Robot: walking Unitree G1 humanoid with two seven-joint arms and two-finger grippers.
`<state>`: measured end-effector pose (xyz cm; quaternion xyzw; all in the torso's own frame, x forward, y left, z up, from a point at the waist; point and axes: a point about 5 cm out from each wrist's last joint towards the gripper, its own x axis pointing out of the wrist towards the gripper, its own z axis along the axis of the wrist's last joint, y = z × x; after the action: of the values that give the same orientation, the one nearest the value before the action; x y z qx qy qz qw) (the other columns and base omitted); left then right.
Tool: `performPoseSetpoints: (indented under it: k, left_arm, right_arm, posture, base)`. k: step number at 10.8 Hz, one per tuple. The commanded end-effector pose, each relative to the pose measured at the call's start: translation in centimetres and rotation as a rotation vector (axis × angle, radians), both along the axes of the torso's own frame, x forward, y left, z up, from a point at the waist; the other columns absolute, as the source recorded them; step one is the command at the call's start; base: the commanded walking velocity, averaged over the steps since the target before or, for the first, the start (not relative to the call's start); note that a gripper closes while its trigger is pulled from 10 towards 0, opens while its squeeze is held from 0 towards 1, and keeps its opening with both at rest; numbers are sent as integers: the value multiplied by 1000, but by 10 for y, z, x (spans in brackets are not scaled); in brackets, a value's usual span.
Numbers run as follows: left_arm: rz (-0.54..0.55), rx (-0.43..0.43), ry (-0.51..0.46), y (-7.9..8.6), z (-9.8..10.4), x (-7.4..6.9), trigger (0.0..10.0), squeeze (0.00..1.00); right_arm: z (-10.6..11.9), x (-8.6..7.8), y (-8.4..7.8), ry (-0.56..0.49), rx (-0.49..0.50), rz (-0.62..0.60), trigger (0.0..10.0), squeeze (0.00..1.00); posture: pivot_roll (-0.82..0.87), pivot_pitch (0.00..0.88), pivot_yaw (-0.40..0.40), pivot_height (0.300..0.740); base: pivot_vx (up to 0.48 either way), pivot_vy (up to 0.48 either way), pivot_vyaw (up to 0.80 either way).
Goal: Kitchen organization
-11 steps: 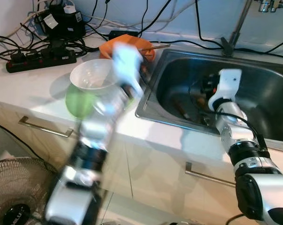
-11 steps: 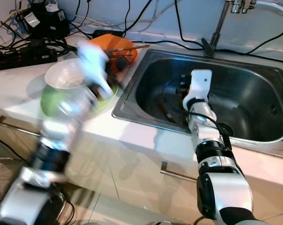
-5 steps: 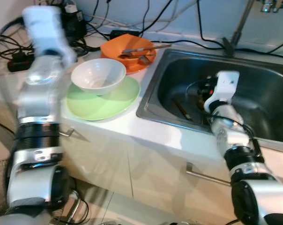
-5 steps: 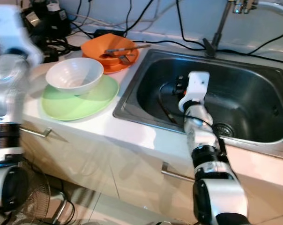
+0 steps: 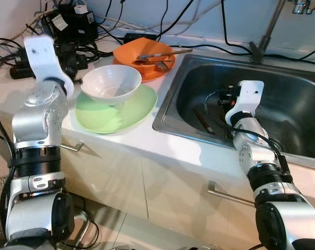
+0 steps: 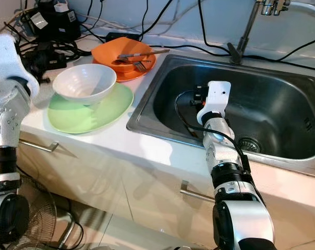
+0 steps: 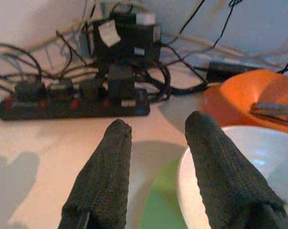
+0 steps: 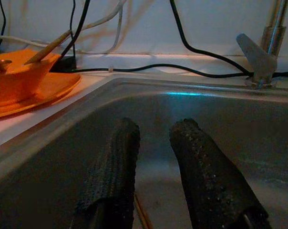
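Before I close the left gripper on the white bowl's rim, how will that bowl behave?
The white bowl looks glazed and rigid, so probably slippery between the fingers and breakable. It rests on the green plate, whose smooth surface may let it slide. The left gripper is open beside its rim.

Power strip (image 5: 40, 65), cables crowd counter behind white bowl (image 5: 111, 83); sink (image 5: 303, 112) basin open.

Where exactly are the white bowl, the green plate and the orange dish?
white bowl (image 5: 111, 83): left eye view, on its inner wall.
green plate (image 5: 108, 115): left eye view, on the bare front part.
orange dish (image 6: 106, 53): right eye view, on its left rim.
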<state>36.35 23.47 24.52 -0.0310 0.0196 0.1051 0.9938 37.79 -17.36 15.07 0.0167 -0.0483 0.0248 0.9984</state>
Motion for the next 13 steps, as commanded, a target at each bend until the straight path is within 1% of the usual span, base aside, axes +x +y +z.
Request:
performPoseSetpoints:
  k: [1, 2, 3, 4, 6, 7, 8, 9, 11, 13]
  left_arm:
    - [16, -16, 4, 1, 1, -3, 10000, 0]
    - [16, -37, 24, 0, -2, -3, 10000, 0]
    - [1, -114, 74, -4, -14, -3, 10000, 0]
    - [-6, -144, 93, -5, -18, -4, 10000, 0]
    - [4, -154, 120, -8, -24, -3, 10000, 0]
    - [8, -153, 123, -8, -25, -4, 10000, 0]
    - [8, -151, 119, -14, -25, -5, 10000, 0]
    - [9, -153, 117, -16, -24, -6, 10000, 0]
    - [10, -238, 149, -22, -32, -8, 10000, 0]
    - [-8, -311, 186, -25, -43, -4, 10000, 0]
  right_arm:
    - [0, -1, 0, -5, 18, 4, 10000, 0]
    - [0, -2, 0, -4, 17, 7, 10000, 0]
    - [-1, -2, 1, -4, 17, 11, 10000, 0]
    - [-1, -3, 1, -2, 15, 13, 10000, 0]
    - [-1, -3, 0, -4, 14, 15, 10000, 0]
    - [-1, -4, 0, -4, 13, 15, 10000, 0]
    - [-2, -4, -1, -3, 13, 17, 10000, 0]
    - [-2, -4, -1, -3, 13, 18, 10000, 0]
    - [-2, -4, 1, -1, 12, 29, 10000, 0]
    - [-2, -4, 1, -1, 10, 32, 10000, 0]
  posture:
    - [94, 25, 49, 740]
    - [90, 26, 51, 740]
    - [88, 27, 52, 740]
    - [86, 29, 52, 740]
    - [86, 29, 52, 740]
    - [86, 29, 52, 740]
    - [83, 26, 53, 740]
    - [83, 26, 53, 740]
    - [84, 27, 51, 740]
    - [83, 26, 51, 740]
  base:
    - [0, 0, 0]
    - [0, 0, 0]
    - [0, 0, 0]
    - [0, 0, 0]
    - [0, 0, 0]
    - [0, 0, 0]
    - [0, 0, 0]
    - [0, 0, 0]
    - [0, 0, 0]
    - [0, 0, 0]
